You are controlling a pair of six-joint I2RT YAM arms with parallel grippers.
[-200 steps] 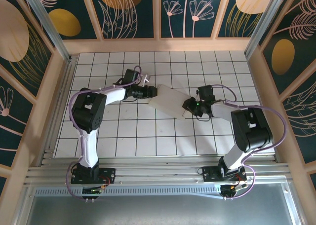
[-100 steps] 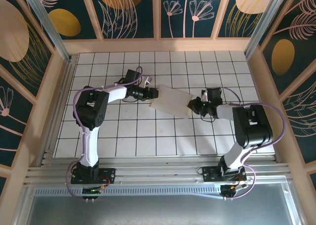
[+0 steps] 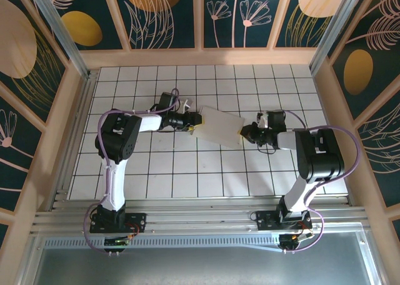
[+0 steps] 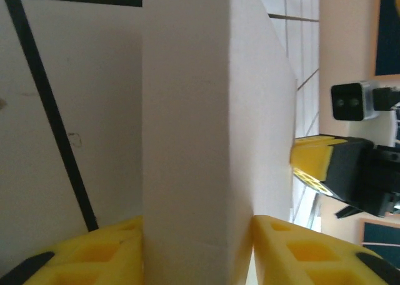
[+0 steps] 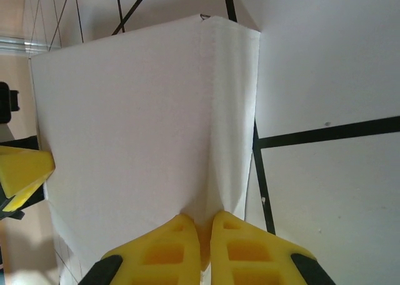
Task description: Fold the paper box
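**Both ends of the box are pinched**

The right end effector (image 5: 204,225) has squeezed shut on a thin flap of the paper box (image 3: 217,126). The left end effector (image 4: 197,232) has closed on the other end. The box sits on the tabletop (image 3: 156,172), about midway between the front and back edges, so folding can likely start.

The paper box (image 3: 219,126) spans the gap between my left gripper (image 3: 192,122) and my right gripper (image 3: 241,132), each clamped on 1 end, blocking passage there. Bare tiled table (image 3: 187,169) lies open nearer and farther; wooden walls (image 3: 200,57) fence 3 sides.
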